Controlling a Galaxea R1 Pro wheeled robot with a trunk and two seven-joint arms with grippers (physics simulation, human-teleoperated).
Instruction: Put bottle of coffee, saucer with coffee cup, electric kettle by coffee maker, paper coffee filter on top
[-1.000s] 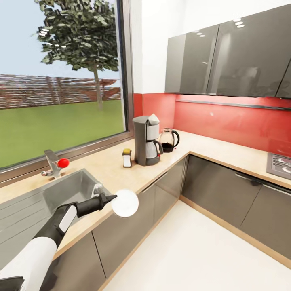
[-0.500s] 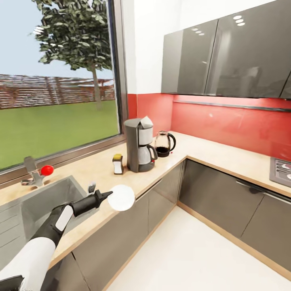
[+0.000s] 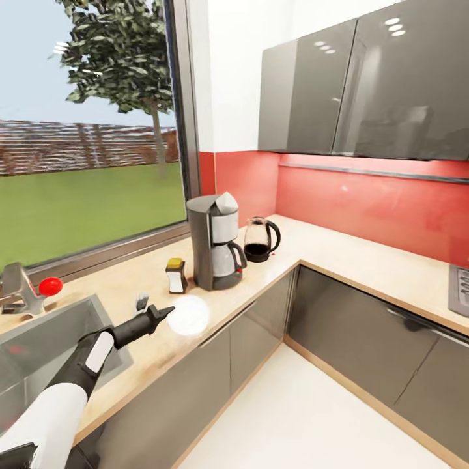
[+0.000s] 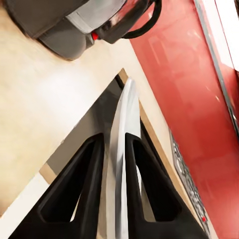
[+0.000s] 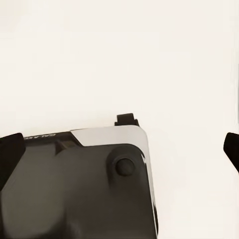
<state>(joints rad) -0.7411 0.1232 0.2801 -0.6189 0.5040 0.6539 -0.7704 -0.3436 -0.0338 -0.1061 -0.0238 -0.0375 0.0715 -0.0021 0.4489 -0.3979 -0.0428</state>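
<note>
While clamped edge-on around saucer, left gripper sits lower left of frame; coffee maker up-right; right gripper unreadable.

Site: we find a home kitchen | Evidence: beige L-shaped countertop over glossy grey cabinets | steel sink set in countertop | red backsplash behind countertop | coffee maker on countertop
</note>
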